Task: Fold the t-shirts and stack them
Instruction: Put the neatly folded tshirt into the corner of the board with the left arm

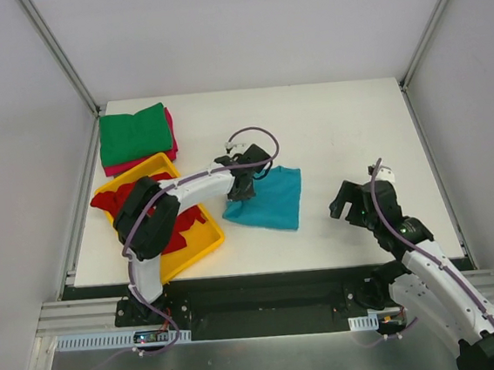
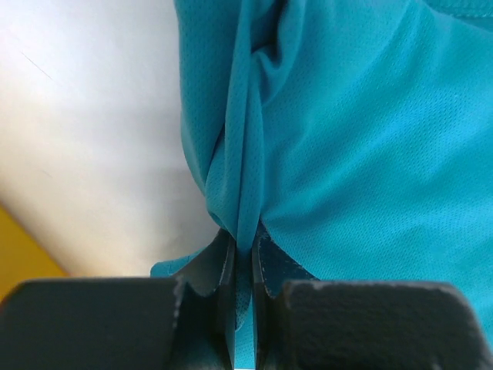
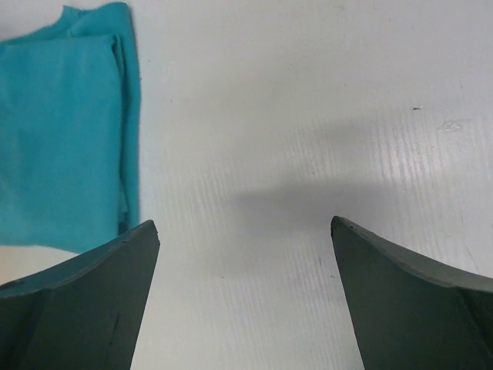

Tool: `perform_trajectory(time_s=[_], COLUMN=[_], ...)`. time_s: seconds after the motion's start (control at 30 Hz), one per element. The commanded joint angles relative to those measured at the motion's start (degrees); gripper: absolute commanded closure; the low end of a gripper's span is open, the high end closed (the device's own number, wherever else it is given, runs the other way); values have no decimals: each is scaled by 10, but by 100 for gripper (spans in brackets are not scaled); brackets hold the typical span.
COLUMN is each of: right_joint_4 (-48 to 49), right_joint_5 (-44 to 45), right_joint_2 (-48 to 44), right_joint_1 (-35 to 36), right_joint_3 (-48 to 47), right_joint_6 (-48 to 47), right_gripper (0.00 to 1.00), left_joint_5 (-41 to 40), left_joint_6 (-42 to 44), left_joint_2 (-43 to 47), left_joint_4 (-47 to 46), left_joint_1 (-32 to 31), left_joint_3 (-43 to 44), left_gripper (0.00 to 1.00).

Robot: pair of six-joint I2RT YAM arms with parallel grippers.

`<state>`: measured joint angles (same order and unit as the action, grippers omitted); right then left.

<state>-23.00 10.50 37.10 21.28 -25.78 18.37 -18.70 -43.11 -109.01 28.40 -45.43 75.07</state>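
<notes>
My left jaws are pressed together on a thin, gathered ridge of the teal-blue soft cloth t-shirt (image 2: 370, 139), with only that pinched fold between them; in my left wrist view the fabric fans out from the pinch in creases and fills most of the frame. From above, this grip sits at the shirt's far left edge, while the rest of the shirt lies as a roughly rectangular folded pad on the white desk (image 1: 329, 125). My right jaws are spread wide with nothing in them, held over bare desk to the right of the teal-blue shirt and clearly apart from it; my right wrist view shows the shirt's doubled edge only at the upper left, beyond my left-hand finger. Just left of the teal-blue shirt lies the yellow plastic tray (image 1: 196, 251), set at an angle, its near corner close to the shirt's near left corner. Crumpled red cloth t-shirts (image 1: 108, 198) lie in that tray, one spilling over its left rim, and my left arm reaches across them. Farther left of the teal-blue shirt, towards the desk's far corner, a folded green t-shirt (image 1: 133, 135) rests on top of a magenta-pink t-shirt (image 1: 173, 140), which shows only along the stack's right and near edges, touching the tray's far corner.
</notes>
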Motion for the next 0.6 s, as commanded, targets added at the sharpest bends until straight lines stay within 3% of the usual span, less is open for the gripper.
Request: perform_trajectory(time_s=[0.0, 0.23, 0.57], right_joint_4=[-16, -14, -19], right_joint_5=[16, 39, 66], right_joint_2=[-10, 7, -5], right_joint_1=[2, 2, 2], right_joint_3=[-23, -21, -8], right_joint_6=[-52, -88, -101], right_gripper=[4, 4, 4], left_joint_5=[-137, -211, -213], left_joint_6=[118, 251, 412], left_joint_2=[-16, -67, -152], left_joint_4=[31, 30, 22], left_joint_1=[38, 103, 204], left_joint_3=[60, 167, 357], left_gripper=[100, 100, 100])
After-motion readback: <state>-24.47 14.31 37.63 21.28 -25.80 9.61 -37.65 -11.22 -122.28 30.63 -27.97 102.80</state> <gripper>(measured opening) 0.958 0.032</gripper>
